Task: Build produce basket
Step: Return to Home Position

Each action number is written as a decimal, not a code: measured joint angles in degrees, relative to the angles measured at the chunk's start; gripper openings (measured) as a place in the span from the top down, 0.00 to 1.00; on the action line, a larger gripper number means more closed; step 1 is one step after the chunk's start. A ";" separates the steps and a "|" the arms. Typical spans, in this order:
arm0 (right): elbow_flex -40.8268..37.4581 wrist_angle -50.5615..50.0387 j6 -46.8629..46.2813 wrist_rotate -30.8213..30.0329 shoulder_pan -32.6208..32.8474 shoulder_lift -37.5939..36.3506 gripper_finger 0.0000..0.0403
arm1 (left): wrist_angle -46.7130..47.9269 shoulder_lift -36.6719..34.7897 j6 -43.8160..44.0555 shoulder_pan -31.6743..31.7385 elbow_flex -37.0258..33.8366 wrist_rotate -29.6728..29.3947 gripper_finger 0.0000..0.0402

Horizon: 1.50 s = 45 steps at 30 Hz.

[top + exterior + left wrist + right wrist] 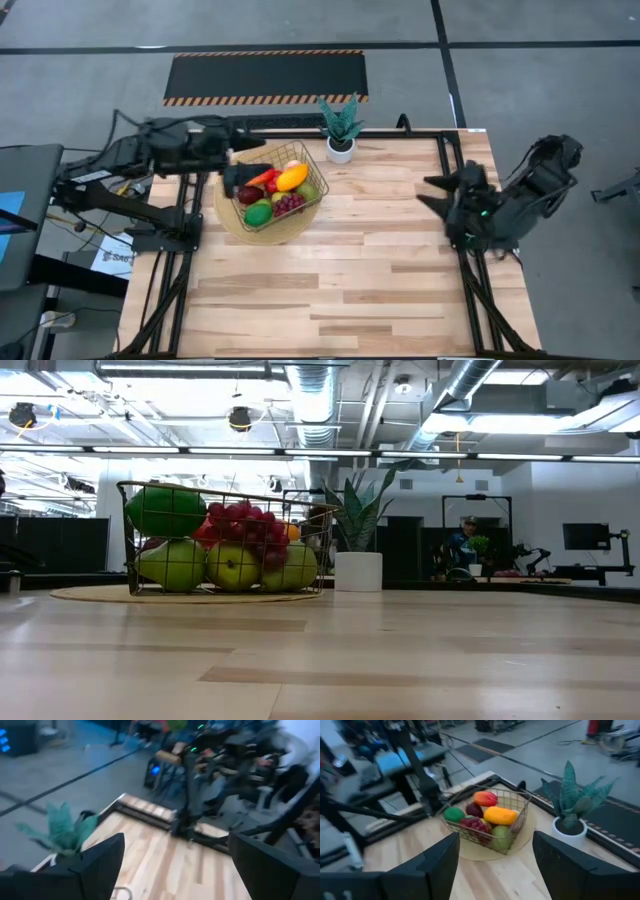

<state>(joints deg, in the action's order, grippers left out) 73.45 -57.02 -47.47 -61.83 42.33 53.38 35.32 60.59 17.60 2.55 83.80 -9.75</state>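
Note:
The gold wire basket (pixel 272 190) stands on a round woven mat (pixel 235 215) at the table's far left, filled with toy fruit: an orange mango (pixel 292 177), purple grapes (pixel 289 204), a green lime (pixel 258 213). It also shows in the low view (pixel 225 540) and the right wrist view (pixel 487 817). My left gripper (pixel 247 175) is open and empty above the basket's left rim. My right gripper (pixel 432 193) is open and empty at the table's right side.
A spiky green plant in a small white pot (pixel 341 128) stands just right of the basket at the far edge. Bare wooden tabletop (pixel 350 270) spreads between the arms and toward the near edge.

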 joint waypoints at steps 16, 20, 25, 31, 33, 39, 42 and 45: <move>-34.22 43.74 25.16 9.64 4.84 -25.01 0.32 | -31.07 -25.14 5.15 -1.78 -46.11 8.35 0.15; -42.84 54.21 28.14 14.45 1.53 -29.13 0.32 | -39.08 -29.62 8.61 -1.77 -56.48 7.97 0.15; -48.88 61.21 30.87 22.72 -2.59 -32.89 0.32 | -43.24 -33.53 10.60 -1.95 -62.92 7.93 0.15; -54.08 63.21 30.97 26.02 -7.61 -36.23 0.32 | -39.73 -37.29 9.87 -2.11 -65.28 5.51 0.15; -55.58 63.46 30.75 27.72 -9.23 -38.15 0.32 | -39.65 -39.23 9.80 -2.08 -66.58 4.98 0.15; -59.64 62.43 32.72 28.87 -13.27 -45.09 0.32 | -39.17 -44.94 9.69 -2.08 -70.20 4.55 0.15; -62.02 59.74 32.56 29.05 -14.60 -48.03 0.32 | -39.03 -47.64 9.44 -2.08 -72.49 4.29 0.15; -64.82 59.87 32.29 29.05 -15.68 -50.73 0.32 | -38.96 -49.96 9.42 -2.08 -74.74 3.12 0.15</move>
<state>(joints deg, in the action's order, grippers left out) 8.63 2.85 -15.18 -32.77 26.65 2.66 -3.64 10.63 27.03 0.47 9.06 -6.63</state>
